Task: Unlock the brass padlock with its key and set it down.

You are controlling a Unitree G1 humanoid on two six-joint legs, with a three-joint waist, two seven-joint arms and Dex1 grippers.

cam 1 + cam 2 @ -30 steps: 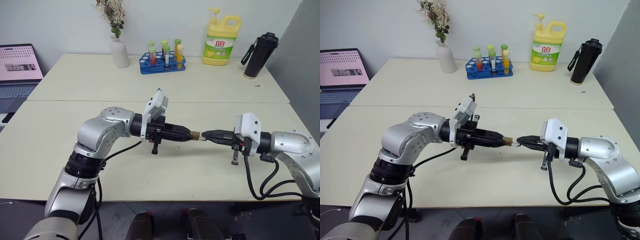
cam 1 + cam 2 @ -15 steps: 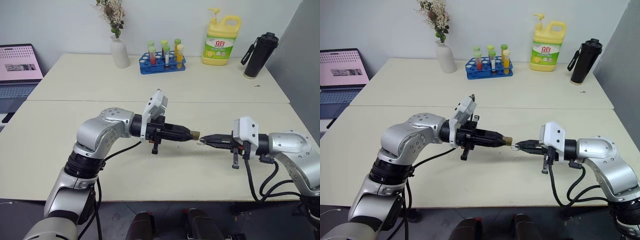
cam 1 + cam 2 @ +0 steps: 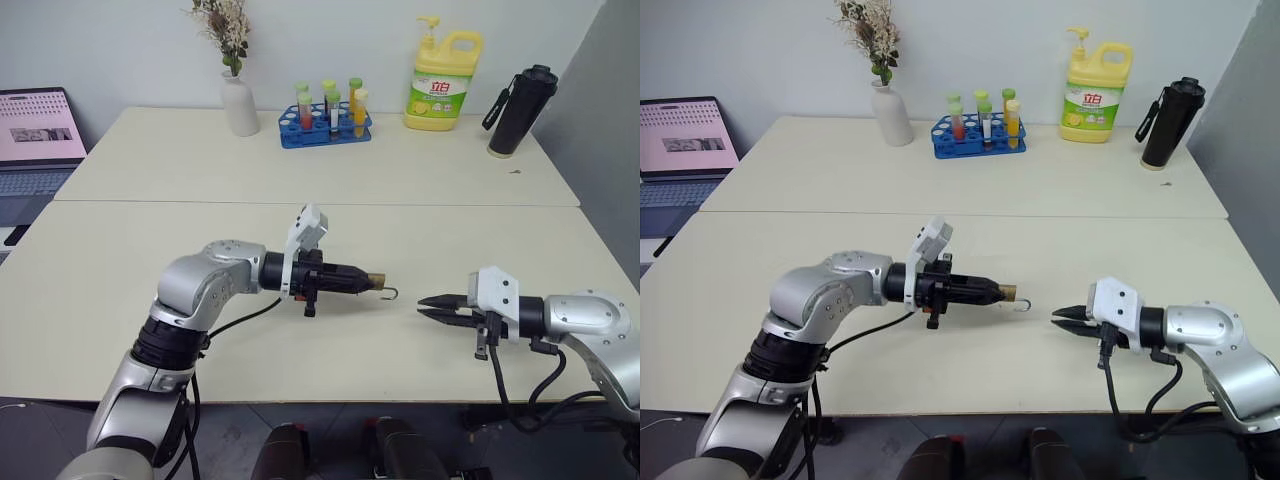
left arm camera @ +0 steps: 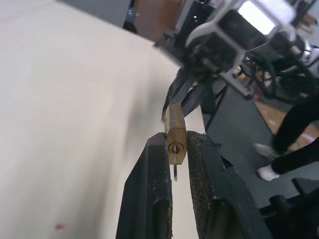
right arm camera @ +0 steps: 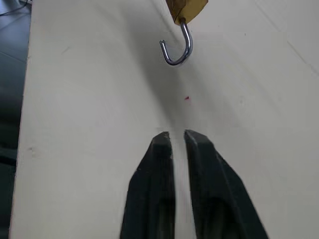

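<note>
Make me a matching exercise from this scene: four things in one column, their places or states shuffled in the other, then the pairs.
Things:
1. padlock
2. right pincer
3. soap bottle
4. vase

Places or states:
A. far edge of the table, right of the tube rack
B. holds nothing, facing the shackle across a gap
C. clamped in the left pincer, shackle swung open
D. holds flowers, left of the tube rack

Pairs: 1-C, 2-B, 3-A, 4-D
</note>
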